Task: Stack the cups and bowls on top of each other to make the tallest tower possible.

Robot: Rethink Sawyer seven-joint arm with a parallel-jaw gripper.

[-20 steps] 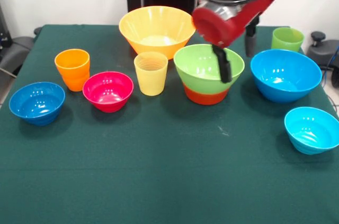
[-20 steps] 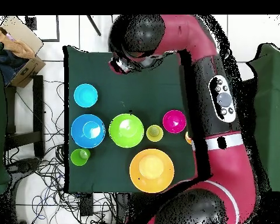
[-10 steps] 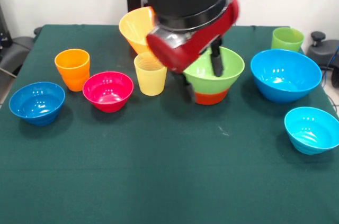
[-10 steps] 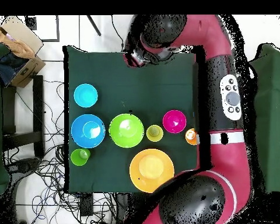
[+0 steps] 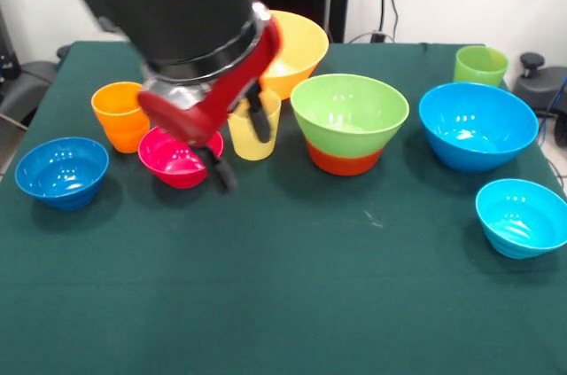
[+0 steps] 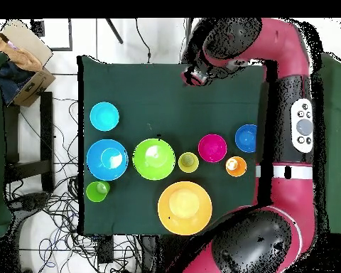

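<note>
The light green bowl [image 5: 349, 110] sits in the orange-red bowl [image 5: 345, 162] as a low tower [image 6: 153, 158]. Left of it the pale yellow cup [image 5: 252, 142] stands on the cloth, then the magenta bowl [image 5: 171, 159], the orange cup [image 5: 120, 114] and the small dark blue bowl [image 5: 61, 171]. The big yellow-orange bowl [image 5: 299, 43] is behind. To the right are the big blue bowl [image 5: 477, 124], the light green cup [image 5: 480, 65] and the small cyan bowl [image 5: 522, 216]. My gripper [image 5: 239, 146] hangs open and empty in front of the yellow cup and magenta bowl, partly hiding both.
In the overhead view the gripper [image 6: 195, 75] is over the bare green cloth [image 6: 159, 92], well away from the row of cups and bowls. A cardboard box [image 6: 20, 60] and cables lie off the table.
The arm has swung from in front of the green bowl to in front of the yellow cup and magenta bowl. The cups and bowls have not moved.
</note>
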